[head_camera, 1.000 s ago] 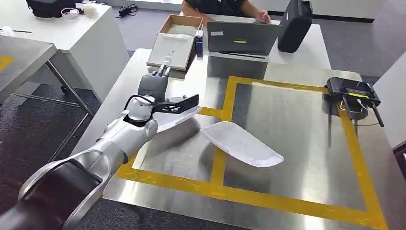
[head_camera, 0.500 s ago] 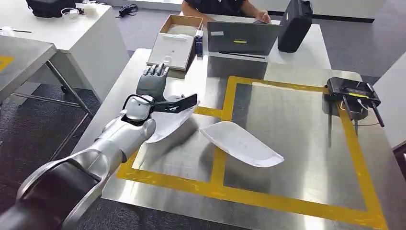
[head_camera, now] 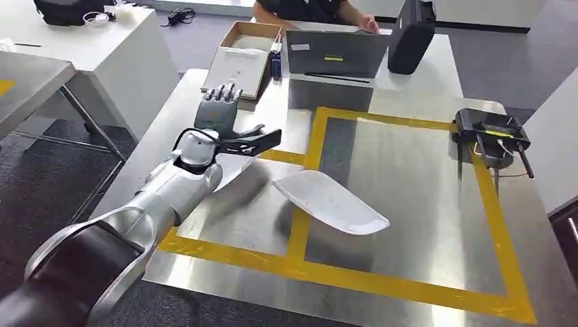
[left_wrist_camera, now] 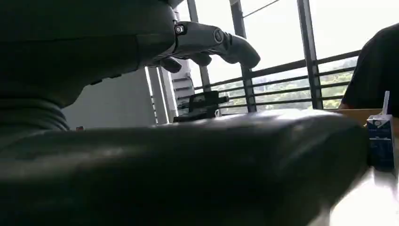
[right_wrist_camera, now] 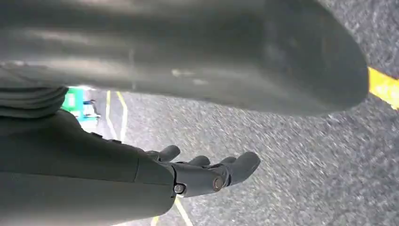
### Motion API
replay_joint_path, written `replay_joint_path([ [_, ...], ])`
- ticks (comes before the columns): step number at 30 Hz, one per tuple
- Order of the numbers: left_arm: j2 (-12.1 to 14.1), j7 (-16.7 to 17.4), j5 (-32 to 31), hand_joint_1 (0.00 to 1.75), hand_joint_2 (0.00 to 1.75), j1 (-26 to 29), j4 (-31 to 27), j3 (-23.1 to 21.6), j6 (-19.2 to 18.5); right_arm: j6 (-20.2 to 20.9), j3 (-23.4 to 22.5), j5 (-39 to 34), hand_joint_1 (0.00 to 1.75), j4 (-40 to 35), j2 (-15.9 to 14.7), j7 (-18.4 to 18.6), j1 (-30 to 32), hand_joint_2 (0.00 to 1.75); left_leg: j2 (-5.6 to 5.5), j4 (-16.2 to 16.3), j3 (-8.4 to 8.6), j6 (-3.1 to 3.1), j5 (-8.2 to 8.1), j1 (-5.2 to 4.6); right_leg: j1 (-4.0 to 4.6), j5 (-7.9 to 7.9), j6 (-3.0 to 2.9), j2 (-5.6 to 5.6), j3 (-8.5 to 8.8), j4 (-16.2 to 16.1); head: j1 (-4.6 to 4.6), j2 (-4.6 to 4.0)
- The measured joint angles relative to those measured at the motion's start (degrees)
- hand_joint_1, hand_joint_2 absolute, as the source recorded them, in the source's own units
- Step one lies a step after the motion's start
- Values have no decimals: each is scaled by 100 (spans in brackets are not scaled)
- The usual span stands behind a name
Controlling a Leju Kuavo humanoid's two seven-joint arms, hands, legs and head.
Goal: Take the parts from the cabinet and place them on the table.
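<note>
White part [head_camera: 330,202] lies on tabletop [head_camera: 409,170], right of left hand [head_camera: 218,112] (fingers spread, empty); second part [head_camera: 235,167] just below it. Right hand [right_wrist_camera: 207,174] open, empty.

The head view looks forward and down from high on the body, along the left arm to the left hand [head_camera: 219,109] over the steel table [head_camera: 409,177]. The left wrist view sits close behind that hand [left_wrist_camera: 207,44], facing level past its fingers toward windows and perhaps the table's far end. The right wrist view, close behind the right hand [right_wrist_camera: 207,172], looks down at carpeted floor [right_wrist_camera: 301,155].
</note>
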Motion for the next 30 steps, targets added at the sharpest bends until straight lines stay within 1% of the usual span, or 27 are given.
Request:
replay_joint_path([
  [2, 11, 0, -11, 0, 0, -8, -11, 0, 0, -7, 0, 0, 0, 0, 2, -2, -1, 0, -11, -30, 9, -52, 32, 2, 19, -14, -101, -9, -48, 59, -9, 0],
  [3, 24, 2, -15, 0, 0, -8, -11, 0, -2, -7, 0, 4, 0, 0, 2, -7, -5, 0, -12, -28, -43, -78, 37, 17, 11, 6, -156, -16, -67, 57, -4, 0],
  [4, 39, 2, -28, 0, 0, -10, -11, 2, -13, -9, 0, 4, 0, 0, 2, -13, -13, 0, 4, 38, -45, -92, -31, 23, 7, 35, -216, -23, -73, 49, -8, 0],
  [5, 48, 2, -37, 0, 0, -17, -11, 2, -15, -11, 0, 7, 0, 0, 5, -13, -15, 0, 37, 240, -122, -91, -237, 22, 16, 56, -251, -27, -90, 32, -13, 0],
  [6, 50, 2, -48, 0, 0, -28, -11, 2, -17, -11, 0, 4, 0, 0, 5, -15, -15, 0, 36, 595, -255, -93, -495, 8, 25, 82, -287, -27, -111, 22, -17, 0],
  [7, 57, 2, -61, 0, 0, -38, -11, 2, -17, -11, 0, 4, 0, 0, 5, -20, -14, 0, 35, 1053, -430, -88, -757, -5, 43, 109, -312, -32, -145, 20, -17, 0],
  [8, 63, 2, -68, 0, 0, -38, -11, 2, -24, -11, 0, 4, 0, 0, 5, -33, -13, 0, 35, 1472, -577, -80, -958, -11, 66, 134, -329, -37, -182, 21, -17, 0],
  [9, 70, 2, -72, 0, 0, -32, -9, 2, -31, -11, 0, 0, 0, 0, 7, -46, -13, 0, 35, 1693, -634, -57, -1034, -19, 90, 163, -337, -38, -216, 21, -17, 0],
  [10, 70, 2, -83, 0, 0, -29, -9, 2, -35, -11, 0, -11, 0, 0, 9, -48, -13, 0, 35, 1639, -555, -24, -979, -35, 115, 200, -343, -38, -258, 22, -17, 0],
  [11, 70, 0, -103, 0, 0, -33, -9, 2, -44, -11, 0, -15, 0, 0, 11, -48, -14, 0, 34, 1351, -366, 27, -835, -54, 133, 235, -345, -38, -294, 22, -17, 0],
  [13, 68, 2, -116, 0, 0, -68, -17, 2, -50, -13, 0, -28, 0, 0, 20, -57, -14, 0, 34, 327, 276, 176, -471, -127, 166, 309, -338, -36, -350, 20, -17, 0],
  [14, 66, 2, -120, 0, 0, -96, -39, 2, -52, -11, 0, -33, 0, 0, 46, -66, -14, 0, 33, -8, 436, 229, -521, -171, 163, 351, -322, -39, -363, 17, -13, 0],
  [15, 50, 0, -127, 0, 0, -111, -48, 2, -57, -18, -2, -37, 0, 0, 53, -68, -11, 0, 65, -31, 396, 209, -411, -189, 178, 386, -275, -44, -360, -7, -13, 0],
  [16, 44, -2, -142, 0, 0, -121, -48, 2, -72, -20, -2, -39, 0, 0, 53, -72, -12, 0, 55, -17, 371, 197, -388, -208, 164, 424, -226, -57, -358, -31, -44, 0],
  [18, 39, -7, -175, 0, 0, -123, -46, 2, -109, -26, -2, -57, 0, 0, 70, -92, -9, 0, 50, -41, 334, 244, -291, -228, 156, 531, -147, -54, -348, -114, -42, 0],
  [19, 35, -7, -186, 0, 0, -135, -44, 2, -114, -35, -7, -63, 0, 0, 70, -101, 5, 0, 61, -126, 324, 275, -175, -156, 146, 531, -122, -52, -382, -112, -46, 0],
  [20, 15, -7, -199, 0, 0, -155, -44, 2, -127, -44, -9, -63, 0, 0, 70, -116, 0, 0, 71, -149, 292, 307, -103, -161, 149, 295, -104, -62, -446, 7, -37, 0],
  [21, 9, -4, -208, 0, 0, -176, -44, 2, -129, -46, -9, -68, 0, 0, 79, -133, 1, 0, 77, -149, 222, 355, -29, -160, 150, -41, -90, -61, -545, 297, -20, 0],
  [22, 4, 0, -223, 0, 0, -183, -44, 2, -131, -52, -9, -72, 0, 0, 81, -153, 1, 0, 76, -144, 143, 368, 26, -164, 148, -374, -69, -61, -666, 730, -2, 0],
  [23, 7, 2, -229, 0, 0, -182, -44, 2, -131, -59, -9, -72, 0, 0, 81, -171, -1, 0, 80, -134, 67, 374, 77, -175, 149, -627, -49, -61, -785, 1200, -2, 0],
  [24, 9, 2, -232, 0, 0, -182, -39, 2, -133, -66, -11, -70, 0, 0, 81, -183, -2, 0, 86, -115, -14, 370, 124, -180, 151, -738, -33, -61, -847, 1553, -2, 0],
  [25, 9, 4, -240, 0, 0, -183, -39, 2, -133, -68, -11, -61, 0, 0, 81, -188, -2, 0, 87, -89, -98, 363, 167, -179, 150, -685, -28, -62, -795, 1641, 0, 0],
  [26, 13, 7, -251, 0, 0, -183, -39, 2, -133, -72, -9, -59, 0, 0, 81, -195, -2, 0, 87, -62, -171, 352, 203, -176, 148, -544, -26, -62, -621, 1490, -2, 0],
  [27, 18, 18, -265, 0, 0, -187, -39, 2, -133, -74, -9, -46, 0, 0, 81, -214, -3, 0, 88, -27, -247, 331, 237, -170, 143, -347, -27, -66, -303, 1086, 2, 0],
  [28, 26, 20, -269, 0, 0, -200, -42, 2, -133, -74, -9, -44, 0, 0, 81, -227, -10, 0, 88, 13, -307, 310, 259, -164, 140, -234, -33, -70, 54, 594, 4, 0],
  [29, 31, 20, -271, 0, 0, -224, -46, 2, -133, -79, -9, -44, 0, 0, 83, -238, -29, 0, 90, 62, -361, 281, 281, -163, 139, -380, -58, -75, 329, 117, 2, 0],
  [30, 42, 20, -273, 0, 0, -245, -55, 2, -133, -85, -9, -37, 0, 0, 96, -258, -41, 0, 83, 89, -421, 241, 308, -187, 186, -383, -113, -61, 399, 36, 0, 0],
])
